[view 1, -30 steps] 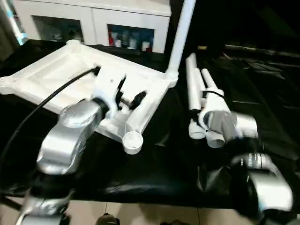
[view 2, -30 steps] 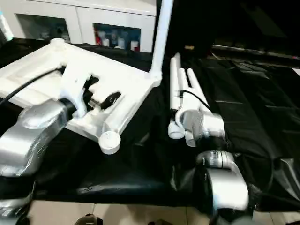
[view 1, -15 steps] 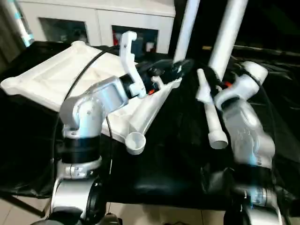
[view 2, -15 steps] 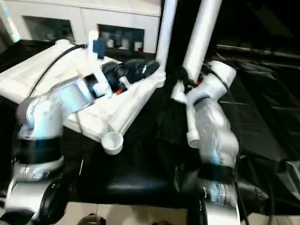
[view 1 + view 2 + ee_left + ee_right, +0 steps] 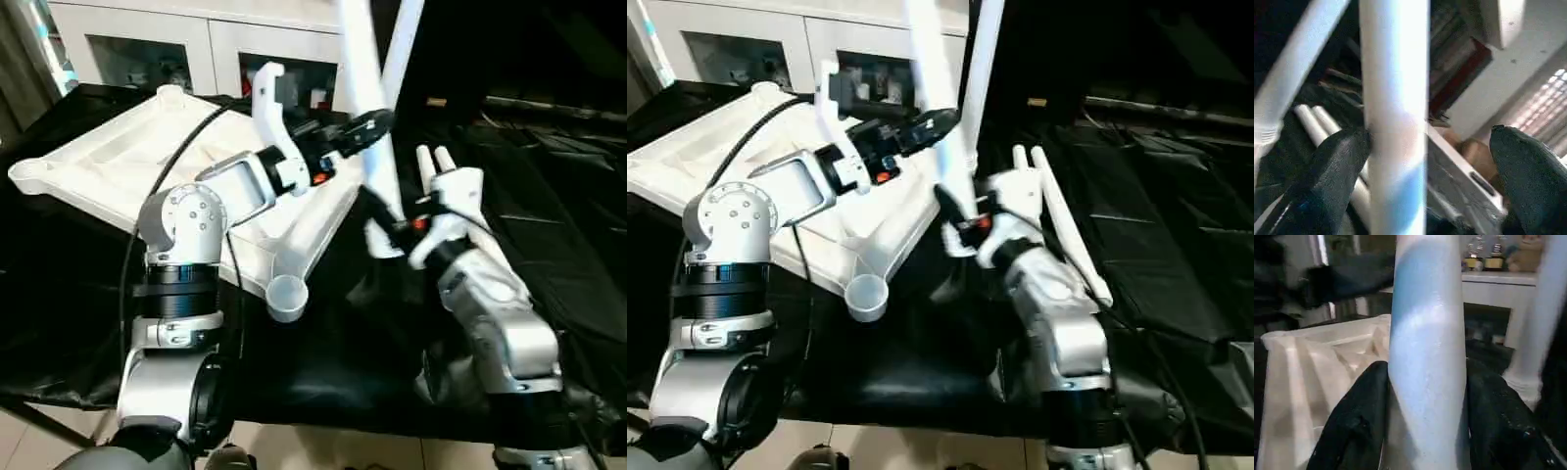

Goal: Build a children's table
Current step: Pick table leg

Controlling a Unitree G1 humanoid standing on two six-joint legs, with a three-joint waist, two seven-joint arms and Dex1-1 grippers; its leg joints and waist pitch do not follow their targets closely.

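A white plastic rectangular tabletop (image 5: 118,166) with a ribbed underside looks smooth and faintly glossy. The long white cylindrical plastic leg (image 5: 1427,357) shows a smooth, slightly grainy sheen. Black matt rubbery fingers (image 5: 1356,426) belong to the right tool (image 5: 1425,431). The robot's silver forearms (image 5: 500,323) look like brushed, satin metal. A glossy, wrinkled black plastic sheet (image 5: 549,196) covers the counter. The white cabinet (image 5: 196,39) has shiny glass doors.

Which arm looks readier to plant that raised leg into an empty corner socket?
Right. The right gripper already clamps the leg; the left gripper is open beside it, gripping nothing.
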